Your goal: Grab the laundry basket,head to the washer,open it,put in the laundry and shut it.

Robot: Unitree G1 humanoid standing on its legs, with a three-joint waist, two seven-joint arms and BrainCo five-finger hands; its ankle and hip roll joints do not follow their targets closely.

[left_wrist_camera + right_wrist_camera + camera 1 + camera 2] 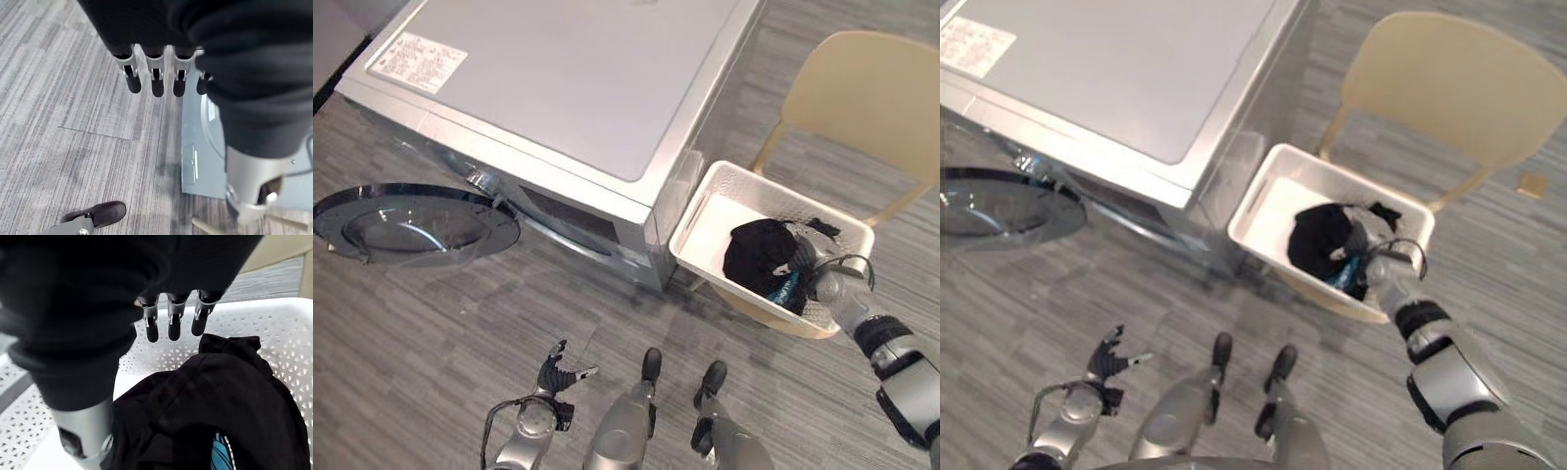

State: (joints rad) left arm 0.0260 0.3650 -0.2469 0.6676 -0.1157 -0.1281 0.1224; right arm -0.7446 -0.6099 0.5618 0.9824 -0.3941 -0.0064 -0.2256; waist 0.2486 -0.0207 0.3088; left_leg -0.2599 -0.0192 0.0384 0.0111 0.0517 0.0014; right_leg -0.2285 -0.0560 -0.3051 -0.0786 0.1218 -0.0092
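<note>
Washer (pixel 568 88) had door (pixel 411 223) swung wide open, facing floor side. White laundry basket (pixel 705 211) sat on beige chair at washer's right front corner, chair's back (pixel 862 98) behind it. Black laundry (pixel 764 257) bunched toward basket's near right end, no clear long axis. Your right hand (pixel 171 318) was directly over pile, fingers straight and relaxed, gripping nothing. Left hand (pixel 558 374) hung well apart, fingers spread, idle. Right hand nearer; drop straight down, I'd say.
</note>
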